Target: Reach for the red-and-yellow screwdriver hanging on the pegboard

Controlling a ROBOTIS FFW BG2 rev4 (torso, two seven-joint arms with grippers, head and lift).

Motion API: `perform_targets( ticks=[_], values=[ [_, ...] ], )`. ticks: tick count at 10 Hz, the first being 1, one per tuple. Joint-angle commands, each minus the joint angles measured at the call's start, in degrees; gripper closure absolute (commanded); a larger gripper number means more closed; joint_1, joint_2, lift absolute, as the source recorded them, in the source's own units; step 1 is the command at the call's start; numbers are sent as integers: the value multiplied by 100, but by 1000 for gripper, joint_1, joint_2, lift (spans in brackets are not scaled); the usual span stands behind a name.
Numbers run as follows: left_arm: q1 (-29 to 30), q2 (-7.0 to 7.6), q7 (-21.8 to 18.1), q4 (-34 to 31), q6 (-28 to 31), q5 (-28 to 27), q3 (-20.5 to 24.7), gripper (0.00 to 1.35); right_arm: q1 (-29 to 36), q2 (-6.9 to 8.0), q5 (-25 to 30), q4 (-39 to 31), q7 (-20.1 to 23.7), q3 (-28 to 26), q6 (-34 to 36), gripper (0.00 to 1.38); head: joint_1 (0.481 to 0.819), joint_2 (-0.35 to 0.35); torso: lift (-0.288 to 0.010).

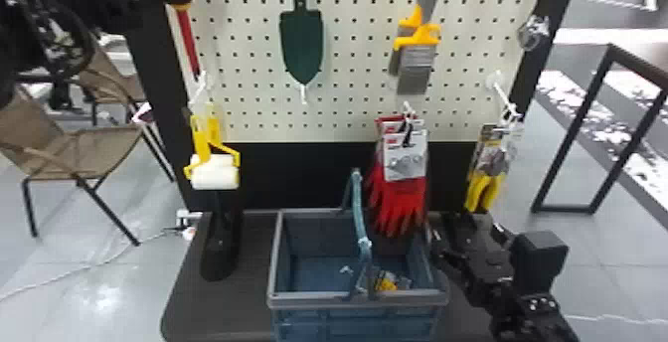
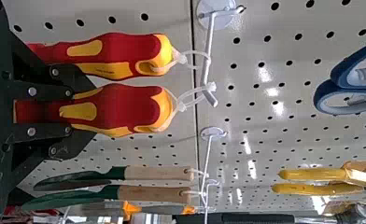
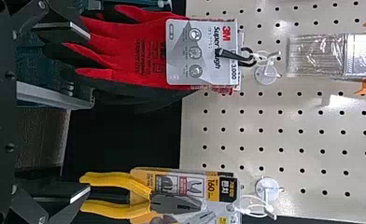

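A dark table point(image 1: 228, 311) below the pegboard point(image 1: 353, 110), a grey-rimmed blue basket point(image 1: 358, 299) upon it

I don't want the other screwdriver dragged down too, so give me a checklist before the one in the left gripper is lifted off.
1. Left gripper closed around one screwdriver: ok.
2. Grip firm enough to lift: cannot tell.
3. Its tie free of the hook: not ok, it loops over it.
4. Clearance from the other screwdriver: not ok, it hangs close beside on the same hook.
5. Right gripper away from that hook: ok, it is open by the gloves and pliers.
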Motion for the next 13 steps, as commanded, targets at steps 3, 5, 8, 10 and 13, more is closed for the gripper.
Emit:
perform_targets(
  ticks=[3,5,8,10,13],
  values=[
    [25,0,18,1,-8,39,26,1217,9,0,-3,-1,0,0,0,163,549,0,-100],
    [33,0,18,1,-8,48,26,1217,9,-9,-3,-1,0,0,0,163,549,0,-100],
    [42,0,18,1,-26,83,35,1217,9,-9,-3,-1,0,0,-9,163,549,0,-100],
    [60,0,27,1,-44,101,35,1217,18,-9,-3,-1,0,0,-18,163,549,0,-100],
    [86,-9,97,1,-44,180,44,1200,18,-9,-3,-1,0,0,-18,163,549,0,-100]
  ],
)
